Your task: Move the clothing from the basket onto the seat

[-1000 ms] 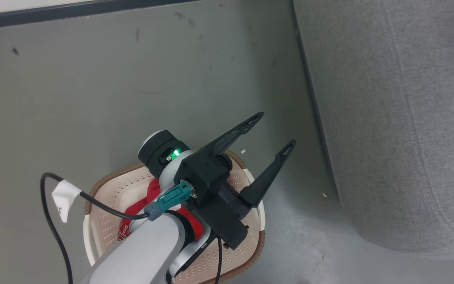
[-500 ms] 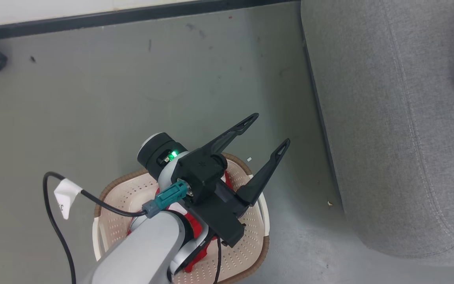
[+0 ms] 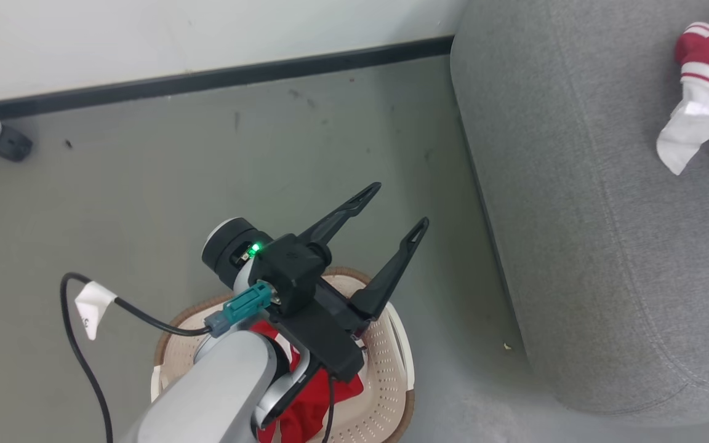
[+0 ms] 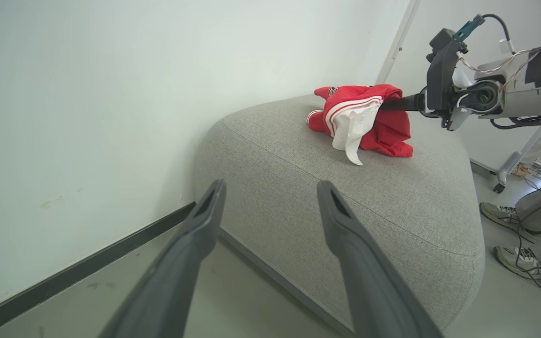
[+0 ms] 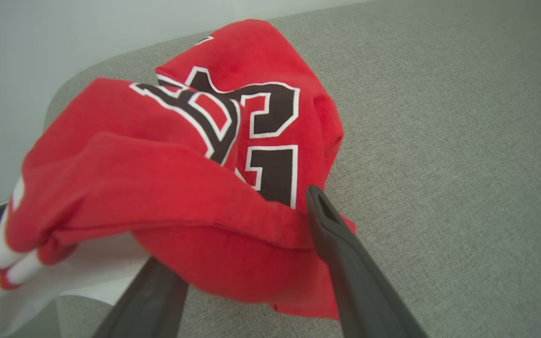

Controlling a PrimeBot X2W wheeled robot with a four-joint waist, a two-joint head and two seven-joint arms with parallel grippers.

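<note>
Left gripper (image 3: pixel 399 203) hangs splayed above the basket (image 3: pixel 391 354) (red clothing (image 3: pixel 305 418) inside); right gripper (image 5: pixel 242 211), unclenched, straddles the jersey (image 5: pixel 261 112) on the seat (image 5: pixel 439 141).

We see the left end effector (image 3: pixel 399 204) in matt black plastic, w/ a smooth pale forearm (image 3: pixel 219 394) behind it, slight sheen. Under it, the basket (image 3: pixel 391 344): smooth perforated plastic, rim looks textured. The clothing (image 3: pixel 305 412) in there is soft matt cloth; same for the piece lying between the right end effector's fingers, printed letters flat. Ahead of both, the seat (image 3: pixel 576 215): coarse woven fabric, stitched seam. Floor (image 3: pixel 268 154) below: smooth, dull.
</note>
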